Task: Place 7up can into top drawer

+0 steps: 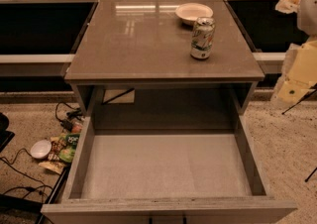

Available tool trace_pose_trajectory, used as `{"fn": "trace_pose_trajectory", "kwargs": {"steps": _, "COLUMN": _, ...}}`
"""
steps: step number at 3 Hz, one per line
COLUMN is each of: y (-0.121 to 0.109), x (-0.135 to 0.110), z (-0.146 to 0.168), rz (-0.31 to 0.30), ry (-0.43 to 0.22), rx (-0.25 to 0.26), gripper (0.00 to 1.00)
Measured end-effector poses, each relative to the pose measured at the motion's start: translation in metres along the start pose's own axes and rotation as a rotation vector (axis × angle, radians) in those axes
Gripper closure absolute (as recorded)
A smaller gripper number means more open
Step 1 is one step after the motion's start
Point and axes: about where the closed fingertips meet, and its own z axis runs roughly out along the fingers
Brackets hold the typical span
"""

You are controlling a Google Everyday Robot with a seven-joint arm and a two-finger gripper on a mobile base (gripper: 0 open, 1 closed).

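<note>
the small silvery-white 7up can [203,38] with green markings stands upright on the glossy brown table [143,39], on the right side and near the front edge. its long axis is vertical and its pull-tab top faces up. a shallow white bowl [193,13] sits just behind it, not touching. below and in front of the can, the wide grey top drawer [166,166] is pulled out and open, with nothing on its flat pale bottom.

the claw shows at the far right edge of the view. it is wide open and holding nothing, and the can lies to the left of it.

the can looks not yet grasped. the next move probably calls for a side-on reach to the upright can, clear of the bowl, then a carry forward over the table edge and down into the drawer. snack wrappers [67,146] lie on the floor to the left.
</note>
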Motion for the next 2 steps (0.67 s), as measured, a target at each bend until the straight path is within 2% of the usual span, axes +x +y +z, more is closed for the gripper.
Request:
{"fn": "trace_pose_trajectory", "kwargs": {"steps": 1, "y": 0.000, "x": 0.000, "z": 0.000, "rz": 0.000, "ry": 0.000, "rx": 0.000, "gripper": 0.00}}
{"fn": "trace_pose_trajectory", "kwargs": {"steps": 2, "y": -0.017, "x": -0.002, "z": 0.011, "rz": 0.037, "ry": -0.069, "rx": 0.039, "gripper": 0.00}}
